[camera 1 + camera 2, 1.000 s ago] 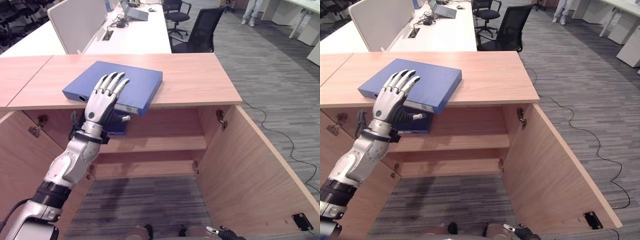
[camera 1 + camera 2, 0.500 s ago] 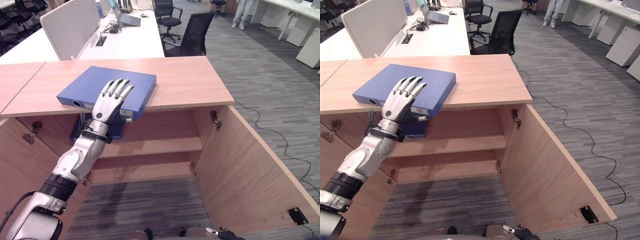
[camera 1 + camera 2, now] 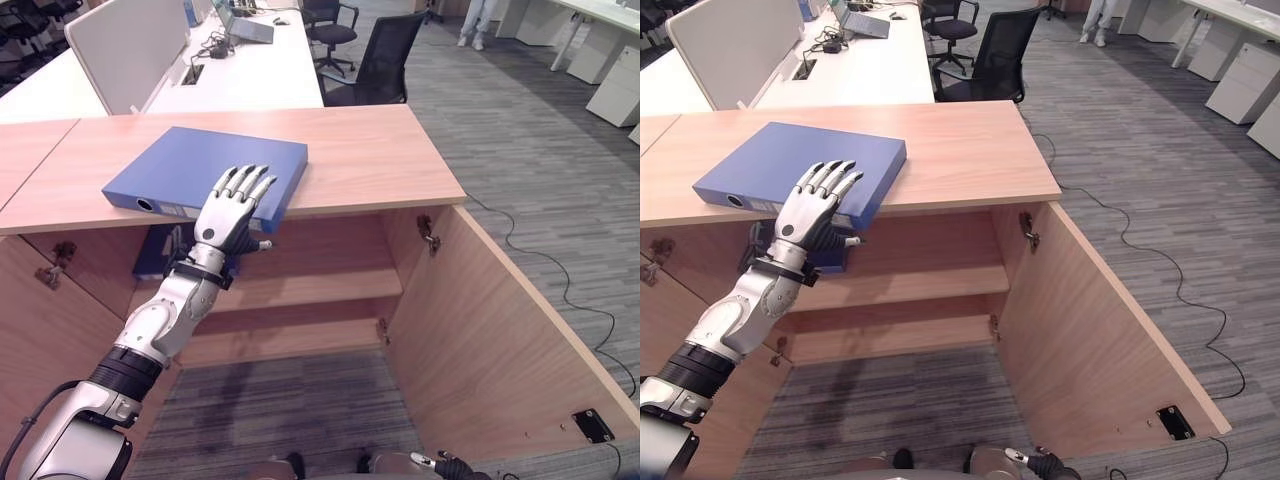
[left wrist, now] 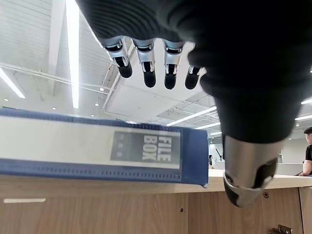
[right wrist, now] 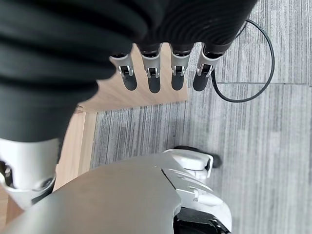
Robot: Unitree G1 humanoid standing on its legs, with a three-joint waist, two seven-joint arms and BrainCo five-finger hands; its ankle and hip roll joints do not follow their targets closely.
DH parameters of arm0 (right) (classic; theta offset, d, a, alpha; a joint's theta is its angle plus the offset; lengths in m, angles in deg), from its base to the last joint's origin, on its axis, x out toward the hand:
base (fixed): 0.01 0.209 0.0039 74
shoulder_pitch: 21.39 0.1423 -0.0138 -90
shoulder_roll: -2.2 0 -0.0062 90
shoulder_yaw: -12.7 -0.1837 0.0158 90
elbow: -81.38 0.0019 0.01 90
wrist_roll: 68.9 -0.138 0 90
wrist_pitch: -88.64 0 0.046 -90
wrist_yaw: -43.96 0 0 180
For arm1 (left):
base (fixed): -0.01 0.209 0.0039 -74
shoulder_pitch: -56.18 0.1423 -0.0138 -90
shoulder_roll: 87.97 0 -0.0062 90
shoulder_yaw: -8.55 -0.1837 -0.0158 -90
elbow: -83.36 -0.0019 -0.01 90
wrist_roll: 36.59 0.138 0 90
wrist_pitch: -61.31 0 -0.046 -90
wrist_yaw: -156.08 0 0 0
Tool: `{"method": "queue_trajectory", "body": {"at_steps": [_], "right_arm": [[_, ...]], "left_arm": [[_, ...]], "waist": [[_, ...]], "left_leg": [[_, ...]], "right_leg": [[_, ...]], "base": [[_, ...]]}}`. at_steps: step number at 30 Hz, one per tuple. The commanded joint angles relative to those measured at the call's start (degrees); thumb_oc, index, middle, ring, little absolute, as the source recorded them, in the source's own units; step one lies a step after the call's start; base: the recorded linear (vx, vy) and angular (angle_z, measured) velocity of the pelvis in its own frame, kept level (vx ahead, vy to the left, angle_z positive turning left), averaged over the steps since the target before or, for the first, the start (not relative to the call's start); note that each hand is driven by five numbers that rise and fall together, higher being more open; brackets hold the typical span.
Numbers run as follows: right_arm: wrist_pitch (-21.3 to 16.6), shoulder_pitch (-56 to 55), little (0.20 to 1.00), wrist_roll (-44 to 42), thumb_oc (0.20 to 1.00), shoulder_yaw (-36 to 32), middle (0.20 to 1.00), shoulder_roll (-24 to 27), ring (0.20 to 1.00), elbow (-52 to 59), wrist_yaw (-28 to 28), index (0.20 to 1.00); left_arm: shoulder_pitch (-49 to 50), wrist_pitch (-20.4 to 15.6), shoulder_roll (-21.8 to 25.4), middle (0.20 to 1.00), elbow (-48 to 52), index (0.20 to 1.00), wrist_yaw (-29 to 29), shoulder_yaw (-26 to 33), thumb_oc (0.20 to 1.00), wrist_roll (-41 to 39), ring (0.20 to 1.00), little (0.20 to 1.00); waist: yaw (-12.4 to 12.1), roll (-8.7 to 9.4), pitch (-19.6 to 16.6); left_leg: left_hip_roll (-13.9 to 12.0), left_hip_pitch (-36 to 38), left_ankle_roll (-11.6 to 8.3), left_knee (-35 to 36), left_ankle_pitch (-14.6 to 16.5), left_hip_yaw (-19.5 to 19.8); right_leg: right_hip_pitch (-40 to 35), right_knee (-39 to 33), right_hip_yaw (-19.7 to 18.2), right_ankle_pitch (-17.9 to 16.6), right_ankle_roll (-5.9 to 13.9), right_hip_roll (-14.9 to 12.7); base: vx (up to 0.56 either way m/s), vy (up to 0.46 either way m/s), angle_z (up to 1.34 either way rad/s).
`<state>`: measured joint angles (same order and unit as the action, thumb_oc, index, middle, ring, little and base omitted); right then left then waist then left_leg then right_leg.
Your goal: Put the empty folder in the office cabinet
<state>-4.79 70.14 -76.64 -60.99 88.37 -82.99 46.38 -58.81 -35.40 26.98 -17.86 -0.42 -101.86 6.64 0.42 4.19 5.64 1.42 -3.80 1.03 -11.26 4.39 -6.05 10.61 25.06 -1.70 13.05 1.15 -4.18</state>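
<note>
Left hand (image 3: 228, 215) reaches up at the front edge of the cabinet (image 3: 380, 150), fingers straight and spread over the near corner of the blue folder (image 3: 205, 170) — holding nothing. That folder lies flat on the cabinet top, its corner jutting past the edge; the left wrist view shows its labelled spine and the fingers above it, apart. A second blue folder (image 3: 160, 252) lies on the shelf inside. Right hand (image 5: 161, 73) hangs low, fingers relaxed — seen in its own wrist view.

Open-plan office: white desks (image 3: 255, 70) with dividers, black swivel chairs (image 3: 385, 62), grey carpet, wooden cabinet (image 3: 420, 300)
</note>
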Motion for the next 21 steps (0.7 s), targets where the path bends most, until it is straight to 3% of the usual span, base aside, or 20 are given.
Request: {"method": "queue_trajectory", "body": {"at_steps": [1,21], "right_arm": [[0.02,0.96,1.000,1.08,1.000,2.61,1.000,0.55,1.000,-1.42,0.51,1.000],[-0.14,1.41,1.000,1.24,1.000,3.72,1.000,1.25,1.000,-1.35,0.84,1.000]], "left_arm": [[-6.94,1.24,0.31,1.000,-1.96,1.000,1.76,0.55,1.000,1.04,1.000,1.000],[-15.06,6.62,0.79,1.000,-14.14,1.000,4.24,-5.12,1.000,5.77,1.000,1.000]], "waist": [[1.08,0.51,0.82],[2.11,0.78,0.65]], "left_leg": [[0.42,-3.80,4.02,-5.85,6.54,0.88],[0.03,-5.16,4.08,-6.49,6.61,-0.04]], "right_leg": [[-3.82,-2.75,1.58,-2.08,2.22,-1.60],[-2.14,-2.47,0.08,-2.54,2.38,-1.31]], "base": [[0.00,0.011,-0.05],[0.00,0.003,-0.02]]}}
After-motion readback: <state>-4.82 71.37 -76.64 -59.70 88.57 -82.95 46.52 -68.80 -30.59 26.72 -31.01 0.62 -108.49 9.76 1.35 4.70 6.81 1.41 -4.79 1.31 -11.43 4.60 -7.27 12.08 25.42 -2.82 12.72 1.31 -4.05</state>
